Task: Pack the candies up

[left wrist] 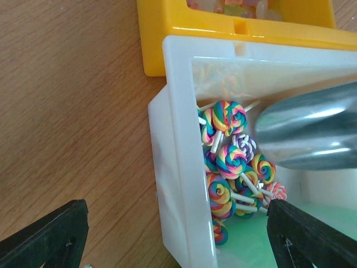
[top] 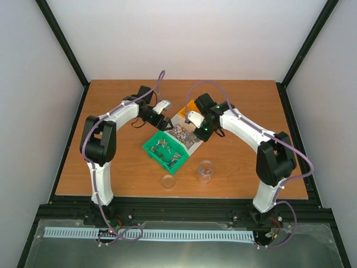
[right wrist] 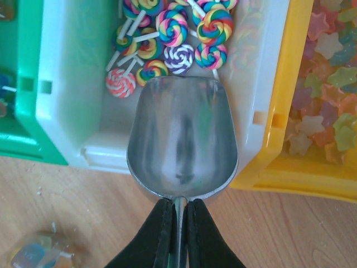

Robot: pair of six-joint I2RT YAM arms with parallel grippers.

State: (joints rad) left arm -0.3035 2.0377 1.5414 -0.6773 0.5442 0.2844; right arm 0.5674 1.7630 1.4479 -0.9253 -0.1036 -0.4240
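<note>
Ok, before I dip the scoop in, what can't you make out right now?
- Top view: what fills the white bin is too small to identify; the right arm covers most of the yellow bin.
- Left wrist: the scoop hides some lollipops.
- Right wrist: scoop handle hidden inside the right gripper's shut jaws; clear jar blurred, cut off at the corner; green bin cut by the left edge.

— Candies, what do I note?
— Swirl lollipops (right wrist: 172, 28): rainbow-striped, short white sticks; I make out one purple, one red-and-white. Heaped loose at one end of the white bin (right wrist: 67, 111), sticks pointing every way.
— Others?
— Pale star-shaped candies (right wrist: 329, 84), piled in the yellow bin (right wrist: 279, 123) alongside.
</note>
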